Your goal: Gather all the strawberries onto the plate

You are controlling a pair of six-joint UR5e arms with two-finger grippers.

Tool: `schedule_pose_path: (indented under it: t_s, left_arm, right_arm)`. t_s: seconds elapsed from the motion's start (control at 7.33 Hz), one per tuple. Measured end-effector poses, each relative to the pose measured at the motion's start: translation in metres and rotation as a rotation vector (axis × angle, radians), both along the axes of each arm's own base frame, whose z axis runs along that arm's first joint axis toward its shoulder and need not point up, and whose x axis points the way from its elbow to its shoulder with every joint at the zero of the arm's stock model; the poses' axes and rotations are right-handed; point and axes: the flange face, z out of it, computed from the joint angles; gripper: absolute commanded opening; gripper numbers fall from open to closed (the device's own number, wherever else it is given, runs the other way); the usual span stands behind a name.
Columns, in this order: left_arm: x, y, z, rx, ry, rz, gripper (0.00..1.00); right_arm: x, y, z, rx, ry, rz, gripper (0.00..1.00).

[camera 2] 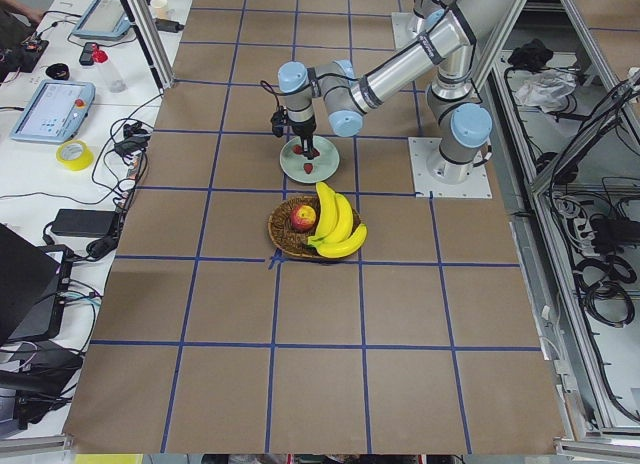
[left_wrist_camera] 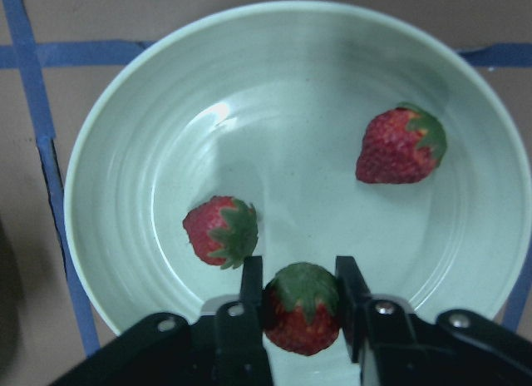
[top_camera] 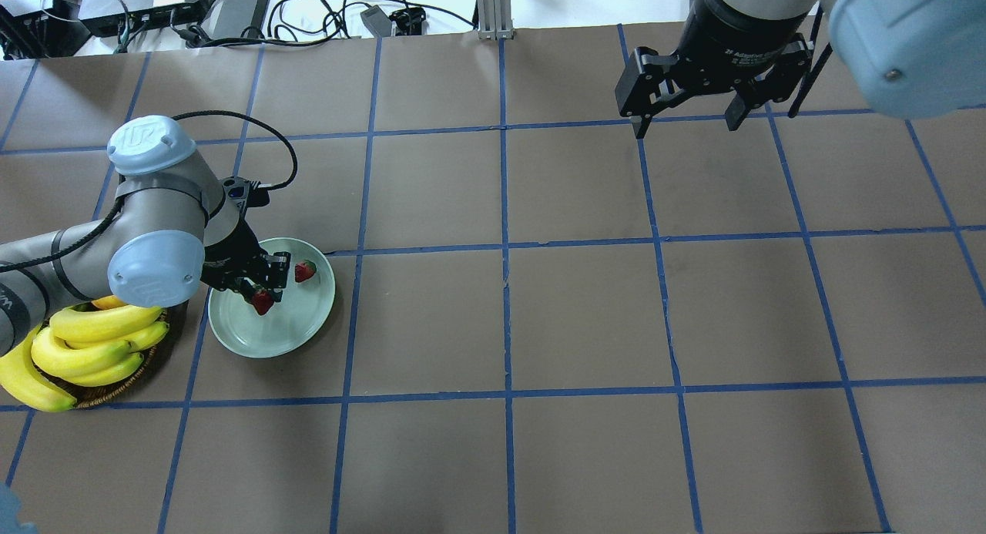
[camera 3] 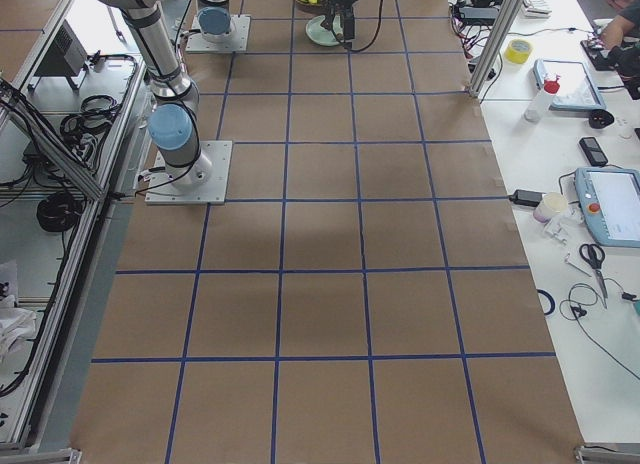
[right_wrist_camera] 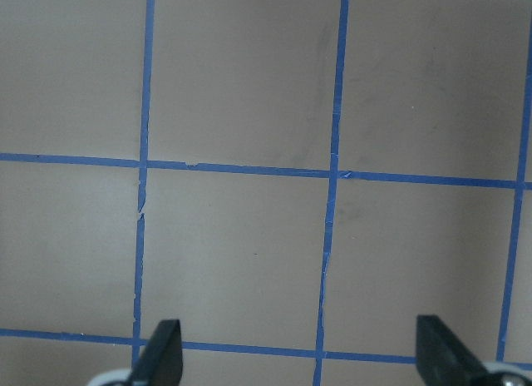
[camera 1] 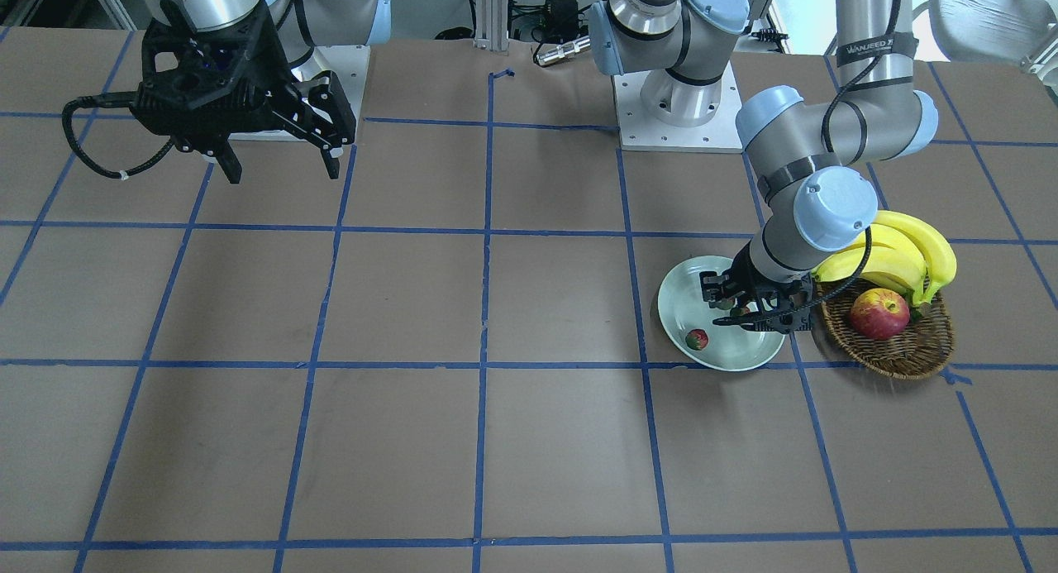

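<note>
The plate [left_wrist_camera: 125, 153] is set beside the basket [camera 1: 901, 362]. The right gripper [right_wrist_camera: 301, 344] is held spread wide over the table [camera 1: 413, 292], well apart. The left gripper [left_wrist_camera: 299, 274] is letting go of one strawberry [left_wrist_camera: 299, 319] over the plate; two other strawberries [left_wrist_camera: 220, 230] [left_wrist_camera: 401, 145] are lying loose in it, just beyond the fingers.

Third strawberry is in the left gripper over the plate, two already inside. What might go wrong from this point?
1. The left gripper is letting go of the strawberry. If it is released from any height, it may roll across the glossy plate towards the rim.
2. A loose strawberry lies close to one finger, so opening might nudge it.
3. The left arm's wrist hangs near the bananas in the basket, so retracting might brush them.
</note>
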Motion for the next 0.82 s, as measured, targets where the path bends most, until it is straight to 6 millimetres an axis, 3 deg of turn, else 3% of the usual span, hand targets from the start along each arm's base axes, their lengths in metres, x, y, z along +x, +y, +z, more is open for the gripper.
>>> schedule_pose_path:
  t_s: [0.27,0.41,0.68,0.82]
  left_arm:
    - [-0.019,-0.008,0.014,-0.036,-0.013,0.019,0.77]
    - [-0.036,-0.017,0.034,-0.071,-0.023,0.005,0.77]
    - [-0.080,-0.034,0.097,-0.112,-0.037,0.010,0.76]
    - [-0.112,-0.036,0.145,-0.134,-0.043,0.020,0.71]
  right_arm:
    - [0.000,0.000,0.000,0.000,0.001,0.004,1.00]
    - [0.000,0.000,0.000,0.000,0.003,0.006,1.00]
    - [-0.001,0.000,0.000,-0.001,0.007,0.008,1.00]
    - [-0.001,0.000,0.000,-0.001,0.009,0.009,1.00]
